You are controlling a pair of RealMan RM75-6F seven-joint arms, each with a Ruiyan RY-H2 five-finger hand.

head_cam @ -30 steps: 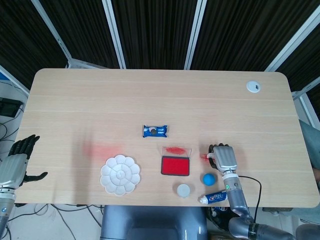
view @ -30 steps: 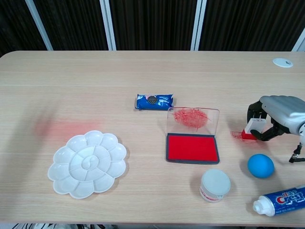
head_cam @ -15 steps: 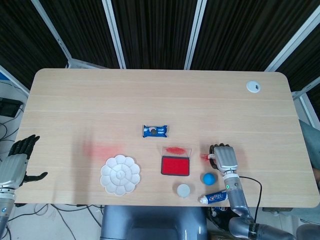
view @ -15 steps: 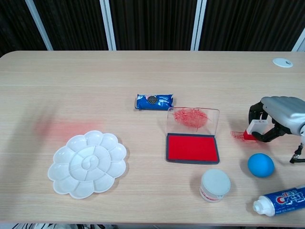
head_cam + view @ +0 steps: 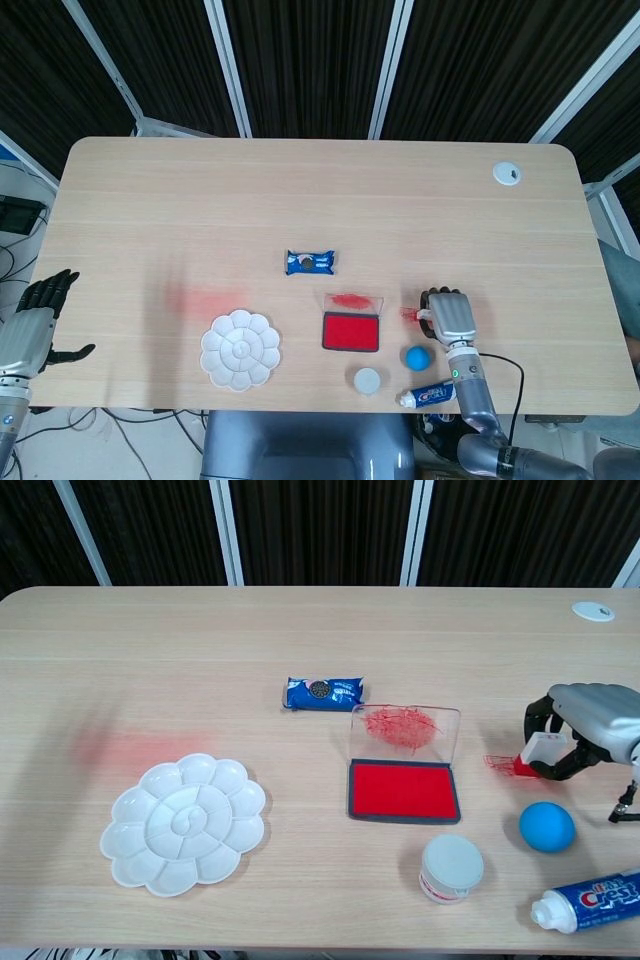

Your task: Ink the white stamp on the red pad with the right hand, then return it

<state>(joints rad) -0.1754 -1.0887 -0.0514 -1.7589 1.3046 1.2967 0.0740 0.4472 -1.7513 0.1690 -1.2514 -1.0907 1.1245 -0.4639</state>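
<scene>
The white stamp point(image 5: 541, 750) with a red base stands on the table over a red ink smear, right of the red pad point(image 5: 402, 790). My right hand point(image 5: 592, 720) arches over it, with fingers curled around the stamp's sides. In the head view the right hand point(image 5: 450, 315) covers most of the stamp point(image 5: 424, 312), which lies beside the pad point(image 5: 350, 331). My left hand point(image 5: 32, 325) hangs off the table's left edge, holding nothing, its fingers apart.
A blue ball point(image 5: 547, 827), a toothpaste tube point(image 5: 590, 900) and a white jar point(image 5: 451, 868) lie near my right hand. The pad's clear lid point(image 5: 404, 730) is folded back. A paint palette point(image 5: 184, 822) and a cookie packet point(image 5: 323, 693) lie further left.
My right hand has drifted slightly to the right, and the stamp has moved with it. The left hand is unchanged.
</scene>
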